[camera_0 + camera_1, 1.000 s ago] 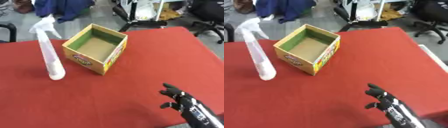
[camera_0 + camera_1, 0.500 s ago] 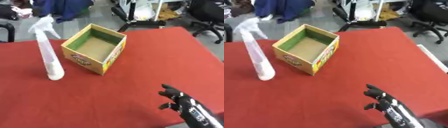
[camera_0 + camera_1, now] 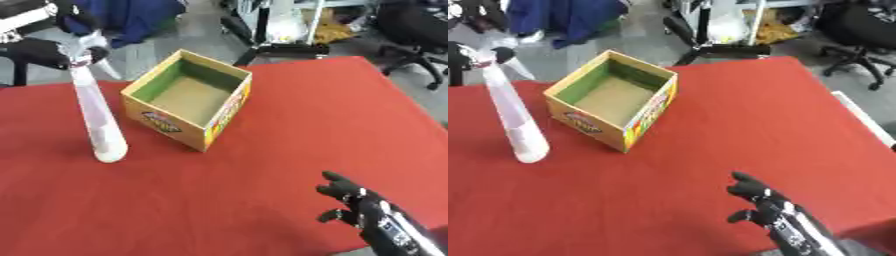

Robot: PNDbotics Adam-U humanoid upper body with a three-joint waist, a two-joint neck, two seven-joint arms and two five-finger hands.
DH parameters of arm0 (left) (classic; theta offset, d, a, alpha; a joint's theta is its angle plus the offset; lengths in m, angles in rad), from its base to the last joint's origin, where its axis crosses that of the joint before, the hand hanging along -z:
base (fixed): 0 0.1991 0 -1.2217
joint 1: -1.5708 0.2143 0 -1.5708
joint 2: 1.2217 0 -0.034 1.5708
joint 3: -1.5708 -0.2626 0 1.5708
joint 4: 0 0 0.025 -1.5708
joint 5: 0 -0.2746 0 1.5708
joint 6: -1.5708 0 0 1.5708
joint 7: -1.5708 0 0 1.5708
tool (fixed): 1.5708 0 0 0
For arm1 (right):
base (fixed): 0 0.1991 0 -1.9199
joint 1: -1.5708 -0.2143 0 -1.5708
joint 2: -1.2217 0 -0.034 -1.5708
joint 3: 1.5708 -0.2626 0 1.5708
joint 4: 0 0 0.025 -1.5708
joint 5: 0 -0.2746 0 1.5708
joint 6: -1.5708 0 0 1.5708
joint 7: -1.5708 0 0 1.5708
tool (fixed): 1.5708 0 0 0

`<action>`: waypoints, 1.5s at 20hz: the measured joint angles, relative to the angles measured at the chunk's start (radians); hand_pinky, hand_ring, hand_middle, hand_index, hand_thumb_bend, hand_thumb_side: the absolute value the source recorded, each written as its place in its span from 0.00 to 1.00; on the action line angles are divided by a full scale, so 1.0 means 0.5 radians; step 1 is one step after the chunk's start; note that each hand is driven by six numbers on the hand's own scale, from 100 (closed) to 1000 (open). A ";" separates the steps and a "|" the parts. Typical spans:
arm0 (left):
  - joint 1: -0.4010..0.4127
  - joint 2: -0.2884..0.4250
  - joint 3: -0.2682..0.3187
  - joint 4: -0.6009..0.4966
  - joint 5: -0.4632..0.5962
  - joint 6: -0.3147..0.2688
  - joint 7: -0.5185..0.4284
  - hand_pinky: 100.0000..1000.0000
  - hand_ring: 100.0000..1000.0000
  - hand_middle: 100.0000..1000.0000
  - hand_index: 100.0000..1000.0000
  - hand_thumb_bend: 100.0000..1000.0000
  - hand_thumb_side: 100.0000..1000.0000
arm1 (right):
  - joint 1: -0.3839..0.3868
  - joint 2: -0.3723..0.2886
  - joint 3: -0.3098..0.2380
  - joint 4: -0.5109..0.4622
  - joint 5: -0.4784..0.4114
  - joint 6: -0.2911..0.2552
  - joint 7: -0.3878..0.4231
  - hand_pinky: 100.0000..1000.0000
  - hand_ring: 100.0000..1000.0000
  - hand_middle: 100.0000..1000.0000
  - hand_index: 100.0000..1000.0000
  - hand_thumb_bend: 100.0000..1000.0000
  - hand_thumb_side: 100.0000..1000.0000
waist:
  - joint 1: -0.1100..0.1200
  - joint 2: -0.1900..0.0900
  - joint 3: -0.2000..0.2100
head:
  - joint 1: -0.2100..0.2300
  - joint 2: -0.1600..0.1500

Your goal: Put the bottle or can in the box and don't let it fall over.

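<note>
Only the left hand is clearly changing versus a second ago: right hand (image 3: 363, 207) is sitting in about the same spot, maybe creeping slightly toward the near edge; bottle and box are not moving.

Landmark = the box (image 3: 188, 97).

Nearest: right hand is hovering low over the red desk (image 3: 262, 165), well apart from the box, on its near-right side. The fingers are showing slightly spread and partly bent, gripping nothing. Reading it as relaxed open rather than closed on anything.

Left hand is showing at the top left in both views, near the bottle's trigger head.

Next out: the bottle (image 3: 96, 112), a tall white spray bottle, is standing upright on the desk just beside the box on its left, not touching it as far as I can tell. Its trigger head is sitting at the top, with the left hand's black fingers at it.

The box is sitting open-topped, turned corner-on, green inner walls, bare cardboard floor, nothing inside.

Beyond the box: floor, office chairs, blue cloth. Not relevant.

Progress: left hand has reached the bottle. Bottle is not grasped, not lifted, not in the box. Still left: grasp, carry over the rim, set down upright. Tall narrow bottle is looking tippy, so placement is the risk.
</note>
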 measured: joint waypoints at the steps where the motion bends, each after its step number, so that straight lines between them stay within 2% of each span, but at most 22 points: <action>1: 0.004 0.000 0.000 0.003 -0.012 -0.002 0.002 0.73 0.83 0.66 0.80 0.27 0.57 | 0.000 0.000 0.000 0.000 0.000 0.000 0.000 0.66 0.95 1.00 0.86 0.00 0.70 | -0.001 0.000 0.000 | -0.001 -0.002; 5: 0.024 -0.001 -0.007 0.022 -0.025 -0.005 0.004 0.67 0.79 0.60 0.76 0.18 0.52 | 0.000 0.001 0.000 0.000 0.000 0.000 0.000 0.66 0.95 1.00 0.86 0.00 0.71 | -0.004 0.004 0.000 | -0.007 -0.016; 10: 0.035 -0.002 -0.012 0.025 0.003 -0.013 -0.004 0.56 0.69 0.47 0.65 0.00 0.38 | 0.000 0.001 0.000 0.000 0.000 0.001 0.000 0.66 0.95 1.00 0.86 0.00 0.71 | -0.011 0.011 0.000 | -0.009 -0.022; 14: 0.035 -0.002 -0.012 0.023 0.044 -0.019 -0.005 0.48 0.59 0.38 0.55 0.00 0.23 | 0.000 0.002 0.000 0.001 0.000 0.002 -0.002 0.66 0.95 1.00 0.86 0.00 0.72 | -0.011 0.011 0.000 | -0.014 -0.034; 16: 0.036 -0.002 -0.012 0.022 0.068 -0.024 0.000 0.42 0.54 0.31 0.48 0.00 0.19 | 0.000 0.002 0.000 0.001 0.000 0.004 -0.004 0.66 0.95 1.00 0.86 0.00 0.72 | -0.011 0.011 0.000 | -0.017 -0.042; 22: 0.036 -0.001 -0.010 0.004 0.121 -0.030 0.049 0.31 0.44 0.20 0.38 0.00 0.21 | 0.000 0.002 0.000 0.001 0.007 0.007 -0.008 0.66 0.95 1.00 0.86 0.00 0.73 | -0.011 0.012 -0.001 | -0.025 -0.066; 30: -0.010 0.029 0.038 -0.060 0.155 -0.031 0.110 0.30 0.43 0.19 0.38 0.00 0.19 | -0.001 0.002 0.000 0.002 0.009 0.014 -0.015 0.66 0.95 1.00 0.86 0.00 0.73 | 0.001 0.012 -0.004 | -0.026 -0.066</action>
